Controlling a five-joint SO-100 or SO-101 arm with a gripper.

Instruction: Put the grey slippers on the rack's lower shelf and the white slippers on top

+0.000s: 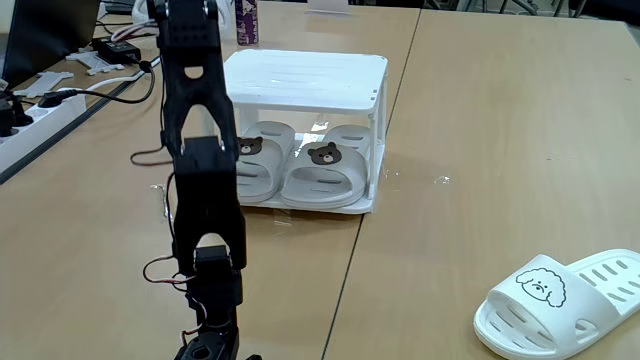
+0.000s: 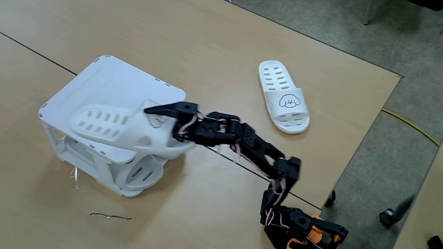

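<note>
Your arm's jaws [image 2: 160, 111] are clamped on the strap of one white slipper [image 2: 114, 124], which lies across the top [image 2: 118, 79] of the rack [image 2: 83, 162], its heel end pointing left in that fixed view and its strap end overhanging the near right edge, resting there rather than lying flat inside the raised rim as far as you can tell. The black arm [image 2: 242, 142] stretches from its base at the bottom right of that view up to the rack. In the other fixed view the arm [image 1: 200, 170] rises in the foreground at the left and hides the rack's left front corner; there the top panel [image 1: 300, 75] looks bare white at its visible part. Both grey slippers sit side by side on the lower shelf [image 1: 320, 205], toes toward you: the left grey slipper [image 1: 255, 165] is partly behind the arm, the right grey slipper [image 1: 325, 175] is fully in sight, and each bear face shows on its strap. The second white slipper [image 2: 284, 97] lies flat on the surface [image 1: 480, 140], well apart from the rack, its dog face upward; you also see it at the lower right corner of the other fixed view [image 1: 560, 300]. Cables and a power strip [image 1: 45, 110] lie at the far left.
</note>
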